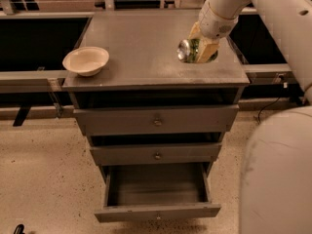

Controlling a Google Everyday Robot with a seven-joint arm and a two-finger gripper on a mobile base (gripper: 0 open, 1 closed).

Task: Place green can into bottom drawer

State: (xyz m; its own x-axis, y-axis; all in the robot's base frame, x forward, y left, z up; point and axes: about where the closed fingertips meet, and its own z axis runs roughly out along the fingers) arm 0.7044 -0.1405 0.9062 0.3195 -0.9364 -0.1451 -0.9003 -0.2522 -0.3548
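Gripper [200, 50] clamped on green can [187, 50]; can lies sideways, silver end toward the left, a little above the tabletop [136, 38] high above and right of the bottom drawer [146, 212]. We judge the drawer stands open to receive the can.
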